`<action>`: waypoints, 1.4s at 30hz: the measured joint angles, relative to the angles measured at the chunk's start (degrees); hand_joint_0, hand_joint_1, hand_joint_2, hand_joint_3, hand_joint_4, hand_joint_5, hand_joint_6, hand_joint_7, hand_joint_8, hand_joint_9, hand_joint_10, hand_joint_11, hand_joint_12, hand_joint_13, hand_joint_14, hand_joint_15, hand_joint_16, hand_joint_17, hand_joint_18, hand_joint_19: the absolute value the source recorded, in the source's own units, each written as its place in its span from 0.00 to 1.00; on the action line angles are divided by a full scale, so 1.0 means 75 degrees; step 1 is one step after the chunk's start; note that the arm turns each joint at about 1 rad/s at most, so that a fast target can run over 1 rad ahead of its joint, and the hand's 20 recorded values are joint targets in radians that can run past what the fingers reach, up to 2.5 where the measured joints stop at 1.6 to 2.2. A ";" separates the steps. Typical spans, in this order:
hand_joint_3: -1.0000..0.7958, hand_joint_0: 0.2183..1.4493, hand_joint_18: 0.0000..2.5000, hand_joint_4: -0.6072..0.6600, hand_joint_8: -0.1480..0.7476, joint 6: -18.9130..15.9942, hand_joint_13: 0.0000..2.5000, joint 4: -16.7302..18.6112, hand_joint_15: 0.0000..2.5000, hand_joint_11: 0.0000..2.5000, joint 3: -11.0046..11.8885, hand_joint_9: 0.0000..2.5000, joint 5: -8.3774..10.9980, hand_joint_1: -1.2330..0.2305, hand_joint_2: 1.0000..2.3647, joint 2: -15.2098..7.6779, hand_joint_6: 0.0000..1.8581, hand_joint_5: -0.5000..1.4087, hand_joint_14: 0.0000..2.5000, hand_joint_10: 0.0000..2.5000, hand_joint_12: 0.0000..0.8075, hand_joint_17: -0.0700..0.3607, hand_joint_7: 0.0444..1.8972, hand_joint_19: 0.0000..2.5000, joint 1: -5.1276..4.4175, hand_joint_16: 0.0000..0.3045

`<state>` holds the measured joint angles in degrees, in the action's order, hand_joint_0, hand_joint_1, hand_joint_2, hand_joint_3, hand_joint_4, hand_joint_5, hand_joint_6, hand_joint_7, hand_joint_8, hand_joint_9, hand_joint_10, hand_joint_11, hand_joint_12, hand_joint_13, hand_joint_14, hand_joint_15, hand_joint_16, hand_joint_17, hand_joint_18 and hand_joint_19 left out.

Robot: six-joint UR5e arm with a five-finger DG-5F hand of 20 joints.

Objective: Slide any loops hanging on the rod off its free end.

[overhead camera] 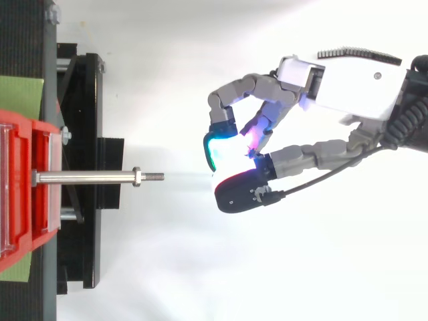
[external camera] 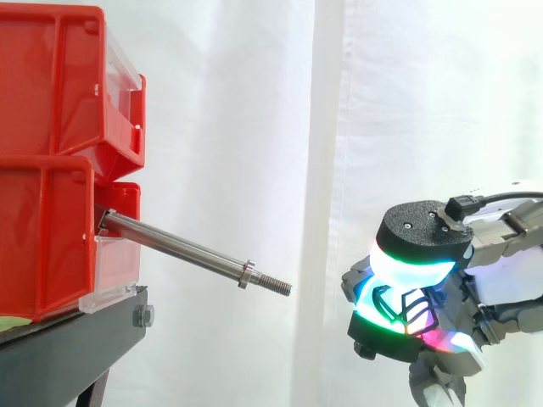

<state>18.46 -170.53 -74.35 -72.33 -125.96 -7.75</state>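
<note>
A bare steel rod [external camera: 182, 248] sticks out of the lower red bin [external camera: 42, 237] and slopes down to its threaded free end [external camera: 276, 286], with a nut just behind the thread. In the top view the rod [overhead camera: 87, 177] points right and nothing hangs on it. My hand [overhead camera: 348, 83] hovers to the right of the free end, apart from it and slightly lower. Its glowing fingertips [external camera: 407, 271] are curled together and pinch thin dark strands of a loop [external camera: 405, 307] between the pads.
Two red bins are stacked on a black stand [external camera: 76, 339] at the left, the upper bin [external camera: 59, 76] above the rod's root. A white curtain hangs behind. Open space lies between the rod's end and my hand.
</note>
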 measured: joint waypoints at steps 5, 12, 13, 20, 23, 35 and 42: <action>0.30 0.33 0.34 0.65 0.54 0.0000 0.43 -0.0003 0.26 0.41 0.0000 0.48 0.0000 0.46 0.00 0.0001 0.45 0.17 0.01 0.01 0.41 0.39 0.77 0.20 -0.0003 0.14; 0.46 0.31 0.32 0.61 0.54 -0.0004 0.42 -0.0011 0.26 0.38 0.0000 0.45 0.0036 0.48 0.02 0.0001 0.44 0.17 0.01 0.01 0.42 0.40 0.73 0.21 -0.0008 0.15; 0.47 0.31 0.32 0.61 0.54 -0.0014 0.42 -0.0019 0.26 0.39 0.0000 0.44 0.0054 0.46 0.02 0.0002 0.44 0.16 0.01 0.01 0.42 0.40 0.73 0.21 -0.0011 0.15; 0.43 0.39 0.33 0.63 0.53 -0.0193 0.43 -0.0180 0.26 0.43 0.0000 0.44 0.0186 0.32 0.02 0.0000 0.46 0.15 0.01 0.01 0.43 0.39 0.69 0.19 -0.0049 0.15; 0.36 0.40 0.34 0.64 0.52 -0.0275 0.43 -0.0250 0.26 0.43 0.0000 0.44 0.0250 0.32 0.01 -0.0001 0.47 0.15 0.01 0.00 0.42 0.39 0.68 0.18 -0.0077 0.14; 0.45 0.31 0.30 0.62 0.54 -0.0532 0.39 -0.0431 0.24 0.38 0.0000 0.45 0.0436 0.57 0.02 0.0001 0.42 0.19 0.01 0.01 0.40 0.39 0.76 0.22 -0.0194 0.15; 0.53 0.35 0.32 0.64 0.52 -0.0691 0.40 -0.0559 0.25 0.40 0.0000 0.40 0.0456 0.33 0.02 0.0002 0.45 0.15 0.01 0.01 0.42 0.40 0.68 0.19 -0.0235 0.15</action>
<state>13.28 -174.72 -74.35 -68.92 -125.95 -9.51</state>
